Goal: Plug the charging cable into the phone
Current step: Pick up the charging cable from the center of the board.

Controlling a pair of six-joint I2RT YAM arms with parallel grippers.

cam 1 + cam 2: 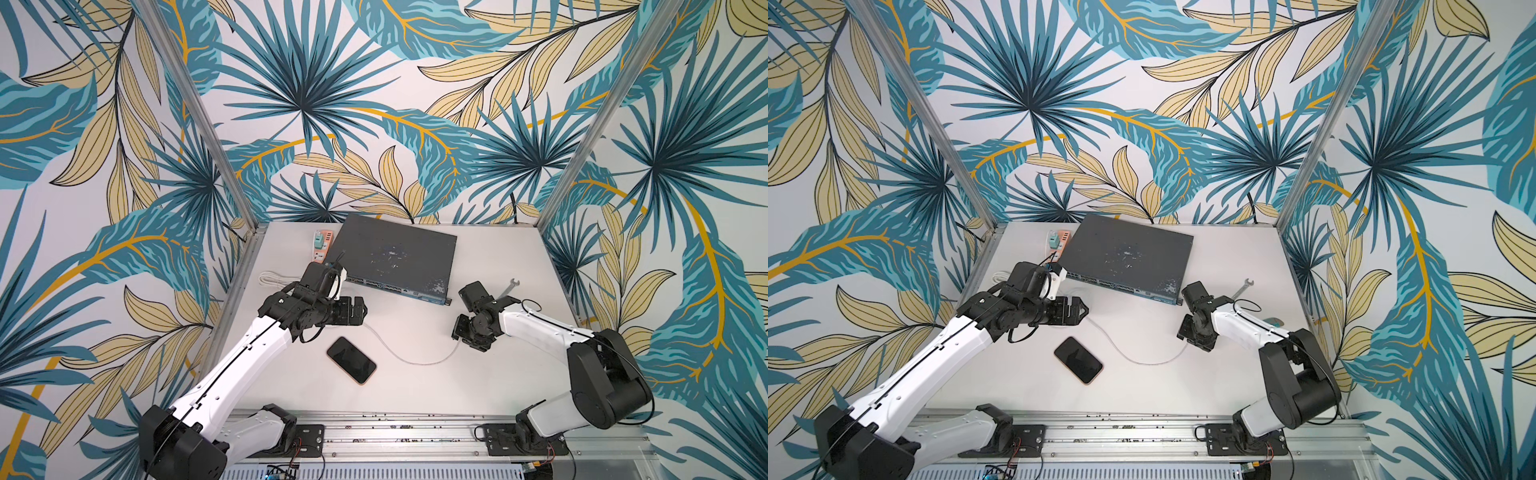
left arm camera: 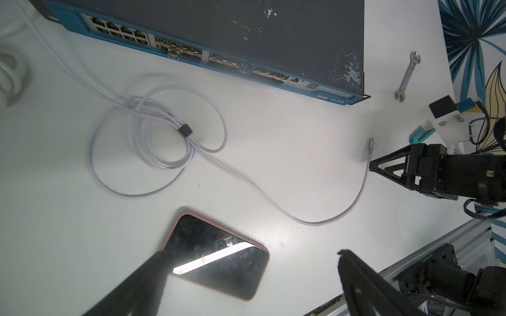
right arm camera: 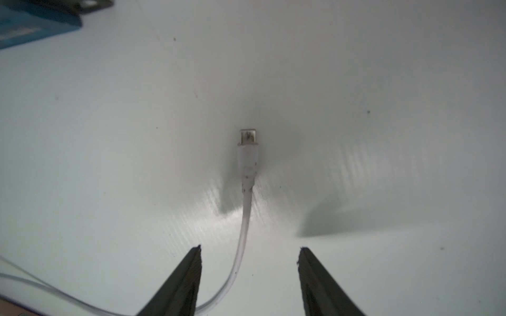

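Top views: your phone [image 1: 351,360] lies flat, face up, near the table's [image 1: 415,395] front middle, long axis diagonal. The cable [image 1: 415,360] curves from under your left arm toward your right gripper [image 1: 459,337], which points down at the table. Your left gripper [image 1: 362,309] angles down toward the middle.

Left wrist: left fingers [image 2: 353,273] spread wide above the phone [image 2: 216,257]; cable bundle [image 2: 158,131] sits before the switch box [image 2: 246,41], wrench [image 2: 407,76] beyond.

Right wrist: plug [image 3: 247,153] points away from your right fingers [image 3: 189,273], which straddle the cable, apart, not touching it.
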